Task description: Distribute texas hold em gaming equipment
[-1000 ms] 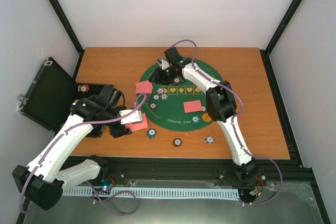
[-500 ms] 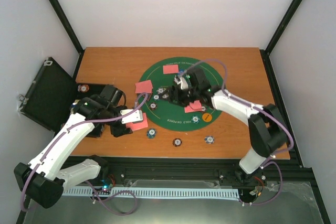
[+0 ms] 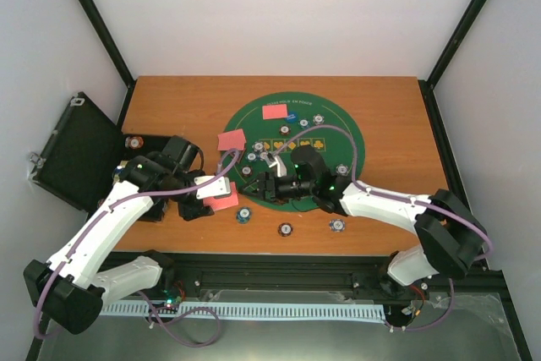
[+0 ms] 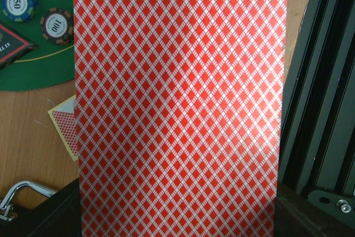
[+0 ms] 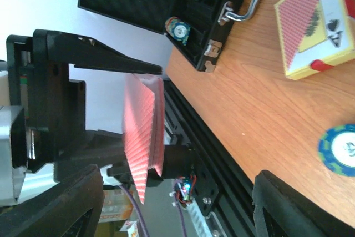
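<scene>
1. The left pincer (image 3: 211,198) is clamped on the deck (image 4: 183,109), holding it over the bench (image 3: 389,124) just beside the green mat (image 3: 342,145).
2. The right pincer (image 3: 272,182) stands apart and empty, facing the deck.
3. Cards are probably light, thin, bendy and slick, so several may slide off together. It is best to pinch the outermost card's free edge, gently.

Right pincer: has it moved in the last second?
Yes. The right pincer came from the green mat's far side toward its near-left edge.
</scene>
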